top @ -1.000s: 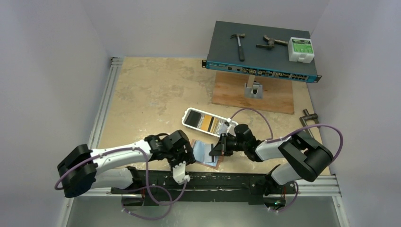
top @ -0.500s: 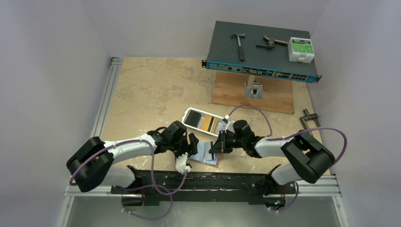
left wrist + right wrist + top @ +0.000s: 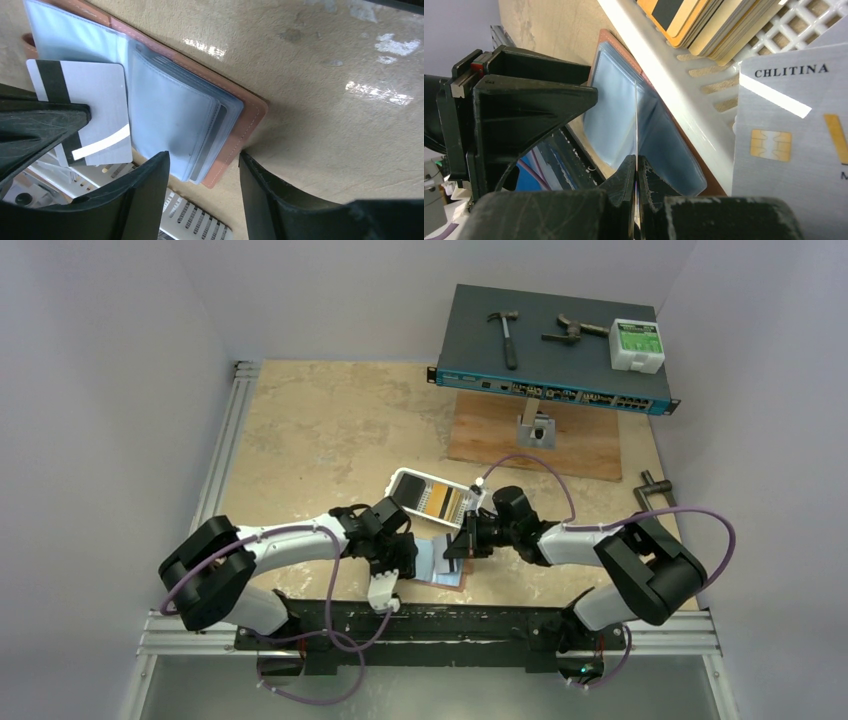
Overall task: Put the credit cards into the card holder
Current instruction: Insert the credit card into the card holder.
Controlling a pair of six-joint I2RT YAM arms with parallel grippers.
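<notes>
Leather card holder (image 3: 170, 115), reddish-brown, lies open on the table (image 3: 320, 440) near the arm bases, clear sleeves up, just beside the white tray (image 3: 659, 65). Left gripper (image 3: 202, 165) is low at the holder's corner with its fingers (image 3: 145, 200) apart. The corner of the sleeve stack sits in the gap; can't tell if either finger touches it. Right gripper (image 3: 636, 165) is pinched tight on 1 grey card (image 3: 100, 100) with a black stripe. That card overlaps the open sleeves on the tray side; can't tell if it's inside a pocket. The 2 grippers face each other across the holder. Other credit cards (image 3: 684, 17) are stacked in the tray: orange-yellow ones plus 1 pale card (image 3: 784, 130) with a chip.
</notes>
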